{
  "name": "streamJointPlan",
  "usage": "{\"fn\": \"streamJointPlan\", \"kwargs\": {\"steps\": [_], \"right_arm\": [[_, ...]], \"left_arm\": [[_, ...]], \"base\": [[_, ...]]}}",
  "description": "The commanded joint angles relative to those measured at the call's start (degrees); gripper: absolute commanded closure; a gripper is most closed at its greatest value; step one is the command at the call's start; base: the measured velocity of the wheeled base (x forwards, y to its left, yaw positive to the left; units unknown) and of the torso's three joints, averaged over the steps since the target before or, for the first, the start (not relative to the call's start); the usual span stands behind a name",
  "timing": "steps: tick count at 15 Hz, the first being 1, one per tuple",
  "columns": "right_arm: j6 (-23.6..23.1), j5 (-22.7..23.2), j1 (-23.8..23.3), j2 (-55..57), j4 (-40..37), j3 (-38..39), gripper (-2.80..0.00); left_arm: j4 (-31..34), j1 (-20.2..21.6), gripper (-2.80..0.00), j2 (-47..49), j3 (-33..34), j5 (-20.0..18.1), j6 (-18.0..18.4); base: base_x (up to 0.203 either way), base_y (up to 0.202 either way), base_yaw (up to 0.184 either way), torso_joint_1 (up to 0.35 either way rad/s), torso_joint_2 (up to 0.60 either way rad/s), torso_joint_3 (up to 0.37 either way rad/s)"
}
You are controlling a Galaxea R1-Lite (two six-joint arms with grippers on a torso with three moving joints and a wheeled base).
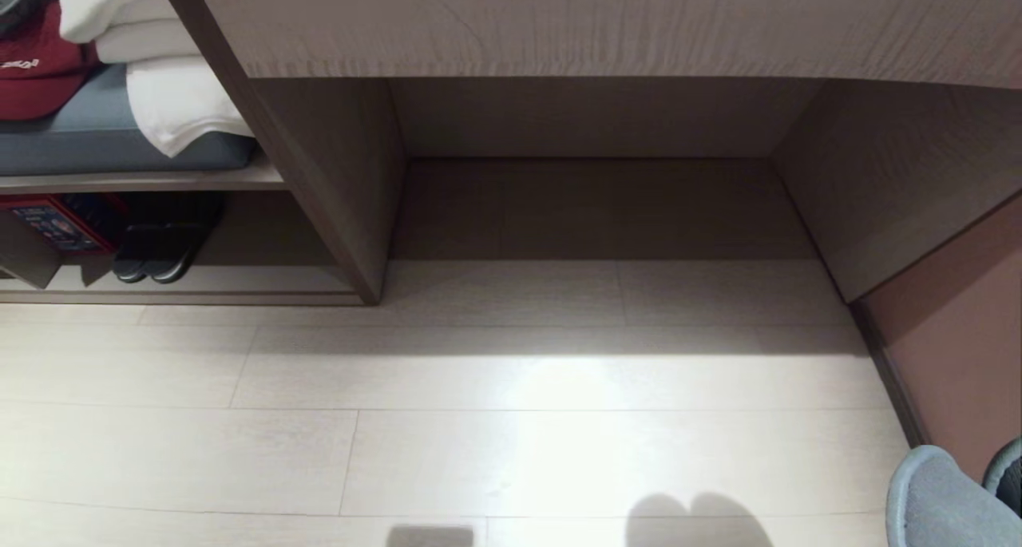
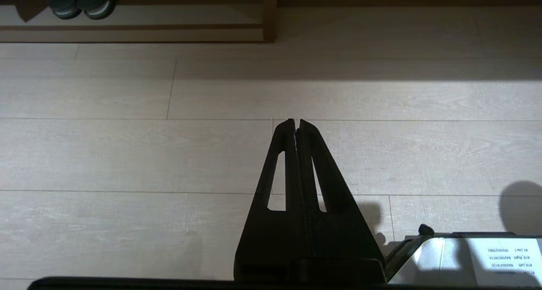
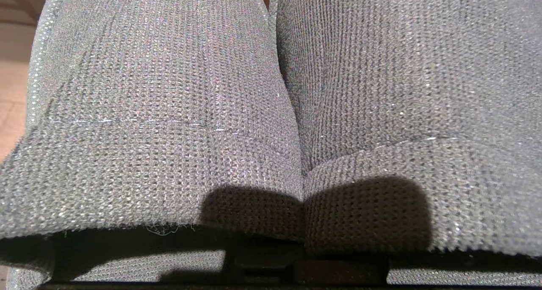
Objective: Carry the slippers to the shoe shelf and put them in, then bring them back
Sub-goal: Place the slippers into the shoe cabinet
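The grey-blue slippers [image 1: 942, 503] show at the bottom right corner of the head view, held above the pale floor. In the right wrist view both toe bands [image 3: 161, 112] lie side by side and fill the picture. My right gripper [image 3: 305, 273] is shut on the slippers, its fingers hidden under the fabric. A desk of pale wood-grain board with brown edges stands straight ahead with nothing under it. My left gripper [image 2: 295, 122] hangs shut and empty over the floor.
Left of the desk's side panel [image 1: 319, 172], the shoe shelf holds black slippers [image 1: 156, 251] and a red box [image 1: 56, 219]. Above them lie white towels [image 1: 176, 92] and a red cap [image 1: 36, 68] on a grey cushion. A brown wall [image 1: 958, 323] closes the right side.
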State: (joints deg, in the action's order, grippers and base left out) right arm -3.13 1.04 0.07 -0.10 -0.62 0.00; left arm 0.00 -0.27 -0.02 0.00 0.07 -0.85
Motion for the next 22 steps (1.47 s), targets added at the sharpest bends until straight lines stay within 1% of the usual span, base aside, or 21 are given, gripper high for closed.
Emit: {"fn": "streamJointPlan", "kwargs": {"steps": [1, 22], "right_arm": [[0.0, 0.0, 0.0, -0.1, 0.0, 0.0, 0.00], [0.0, 0.0, 0.0, -0.1, 0.0, 0.0, 0.00]], "left_arm": [[0.0, 0.0, 0.00, 0.0, 0.1, 0.0, 0.0], [-0.1, 0.0, 0.00, 0.0, 0.1, 0.0, 0.0]], "base": [[0.000, 0.000, 0.000, 0.002, 0.00, 0.199], [0.000, 0.000, 0.000, 0.002, 0.00, 0.202]]}}
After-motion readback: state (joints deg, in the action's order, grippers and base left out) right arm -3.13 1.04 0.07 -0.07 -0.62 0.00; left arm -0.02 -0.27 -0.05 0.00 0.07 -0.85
